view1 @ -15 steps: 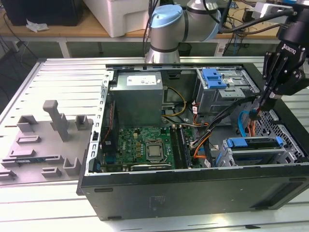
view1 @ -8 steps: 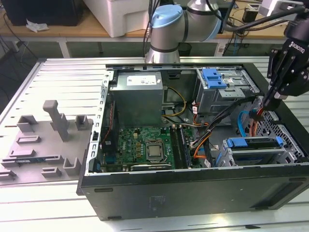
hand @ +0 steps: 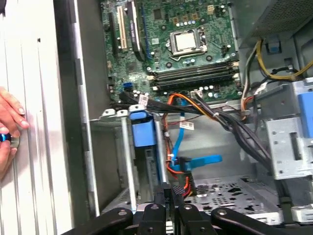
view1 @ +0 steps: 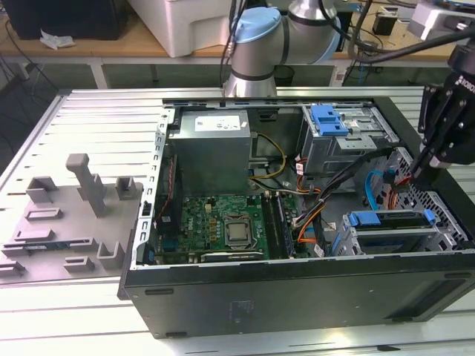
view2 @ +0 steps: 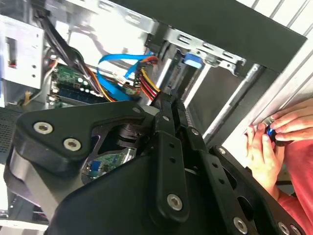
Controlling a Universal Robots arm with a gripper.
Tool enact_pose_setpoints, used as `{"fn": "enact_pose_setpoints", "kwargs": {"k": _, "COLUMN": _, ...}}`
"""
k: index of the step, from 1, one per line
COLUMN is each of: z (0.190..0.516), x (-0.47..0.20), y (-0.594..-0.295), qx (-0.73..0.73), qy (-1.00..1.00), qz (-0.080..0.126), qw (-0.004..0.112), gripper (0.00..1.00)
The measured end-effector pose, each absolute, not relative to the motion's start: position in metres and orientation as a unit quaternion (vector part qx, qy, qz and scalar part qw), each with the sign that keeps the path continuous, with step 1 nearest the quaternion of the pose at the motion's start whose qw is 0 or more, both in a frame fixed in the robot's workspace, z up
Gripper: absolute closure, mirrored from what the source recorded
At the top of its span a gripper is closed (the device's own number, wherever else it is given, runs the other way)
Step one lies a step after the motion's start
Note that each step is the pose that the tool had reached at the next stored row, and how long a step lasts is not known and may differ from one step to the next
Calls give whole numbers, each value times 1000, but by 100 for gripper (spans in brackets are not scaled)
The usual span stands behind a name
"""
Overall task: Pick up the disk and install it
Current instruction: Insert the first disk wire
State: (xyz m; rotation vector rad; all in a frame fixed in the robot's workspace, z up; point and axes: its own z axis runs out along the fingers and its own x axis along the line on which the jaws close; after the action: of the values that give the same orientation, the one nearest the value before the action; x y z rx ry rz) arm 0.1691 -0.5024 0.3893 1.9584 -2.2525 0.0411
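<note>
At the exterior view's left, a grey moulded fixture (view1: 70, 211) lies on the slatted metal desk (view1: 89, 111). Just right of it is the open computer case (view1: 297, 297), laid on its side. Inside, a grey power supply (view1: 211, 144) sits far left. The green motherboard (view1: 223, 222) lies nearer, and a metal drive cage (view1: 338, 137) with a blue handle stands far right. Orange, black and blue cables (view1: 315, 215) crowd the gap between the motherboard and the near-right bay.

In the first wrist view a person's hands (hand: 7, 129) rest on the desk just outside the case wall.

The black end effector (view1: 417, 176) hangs over the case's right end. Its fingers seem closed with a small cable plug pinched between them, the tip close to the blue cable.

The disk (view1: 392, 221) sits in the near-right bay. It is seen edge-on, with its blue carrier bracket showing at both ends.
</note>
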Motion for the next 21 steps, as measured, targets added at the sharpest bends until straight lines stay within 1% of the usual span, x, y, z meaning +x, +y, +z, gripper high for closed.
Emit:
{"fn": "enact_pose_setpoints", "kwargs": {"k": 2, "z": 388, "x": 166, "y": -511, "qx": 654, "qy": -752, "qz": 13, "qw": 77, "gripper": 83}}
{"fn": "enact_pose_setpoints", "kwargs": {"k": 4, "z": 385, "x": 165, "y": -513, "qx": 654, "qy": -752, "qz": 13, "qw": 77, "gripper": 83}}
{"fn": "enact_pose_setpoints", "kwargs": {"k": 10, "z": 375, "x": 165, "y": -513, "qx": 654, "qy": -752, "qz": 14, "qw": 77, "gripper": 83}}
{"fn": "enact_pose_setpoints", "kwargs": {"k": 21, "z": 374, "x": 165, "y": -513, "qx": 654, "qy": -752, "qz": 14, "qw": 77, "gripper": 83}}
